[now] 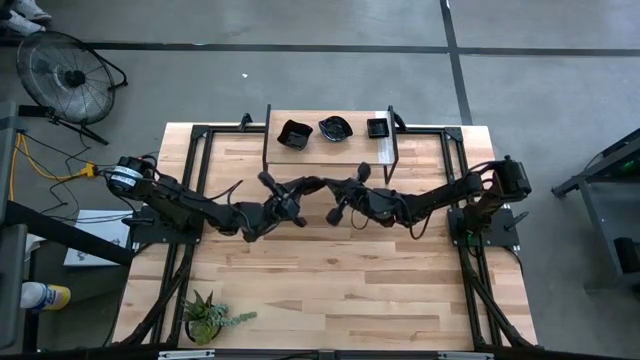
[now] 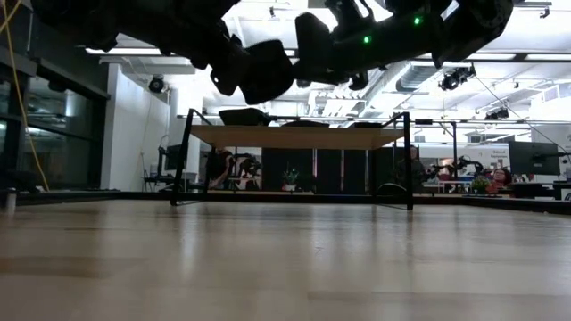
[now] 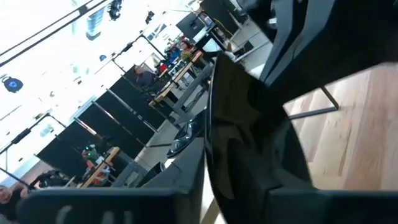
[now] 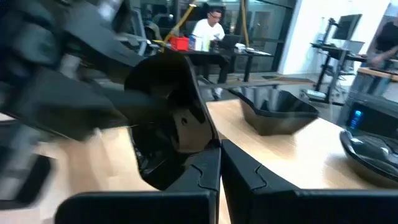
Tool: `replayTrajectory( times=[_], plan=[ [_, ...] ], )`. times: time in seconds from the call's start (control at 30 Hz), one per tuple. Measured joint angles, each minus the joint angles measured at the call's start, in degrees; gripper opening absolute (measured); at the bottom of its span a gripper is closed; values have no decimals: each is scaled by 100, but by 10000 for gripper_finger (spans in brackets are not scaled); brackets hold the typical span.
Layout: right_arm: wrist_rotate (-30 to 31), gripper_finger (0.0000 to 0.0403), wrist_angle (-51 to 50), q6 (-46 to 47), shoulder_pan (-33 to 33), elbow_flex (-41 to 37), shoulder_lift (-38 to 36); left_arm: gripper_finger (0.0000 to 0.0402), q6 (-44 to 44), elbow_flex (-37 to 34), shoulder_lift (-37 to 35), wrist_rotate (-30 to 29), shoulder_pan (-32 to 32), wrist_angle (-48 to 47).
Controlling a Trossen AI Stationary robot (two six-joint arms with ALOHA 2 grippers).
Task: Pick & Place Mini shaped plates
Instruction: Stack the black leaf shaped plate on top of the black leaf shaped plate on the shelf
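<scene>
- High view: three glossy black mini shaped plates (image 1: pixel 334 129) sit on the raised wooden shelf (image 1: pixel 325 148); the left gripper (image 1: pixel 283 192) and right gripper (image 1: pixel 347 192) meet above the light wooden tabletop (image 1: pixel 330 280).
- Right wrist view: right fingers (image 4: pixel 239 168) pinch a glossy black plate (image 4: pixel 163 118).
- Left wrist view: I cannot tell how the left fingers stand.

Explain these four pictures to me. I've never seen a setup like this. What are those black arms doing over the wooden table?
This is a robot with two dark arms, each ending in a two-finger hand. One picture looks straight down on the wooden table, one looks across it from table height, and two come from cameras on the wrists. On a raised shelf at the far edge sit three small black dishes. A potted plant stands at a near corner. The arms meet in mid-air over the middle of the table. The right hand is shut on the edge of a fourth black dish. The left hand is right beside it, so this may be a handover.
</scene>
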Motion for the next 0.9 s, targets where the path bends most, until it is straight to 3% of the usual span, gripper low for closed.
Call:
replayTrajectory(
  times=[0.33, 0.47, 0.7, 0.9],
  plan=[
    [-17, 0, -178, -11, -54, 14, -2, 144, 476, 0, -115, -60, -94, 21],
    [-37, 0, -469, -3, -166, 12, -132, 150, 1027, 0, -299, -259, -292, -38],
    [-472, 0, -1781, 6, -525, 8, -1066, 150, 2185, -2, -636, -1237, -822, -209],
    [-1284, 0, -2852, 8, -1115, 8, -2015, 150, 2054, -4, -862, -1460, -1054, -1001]
  ],
)
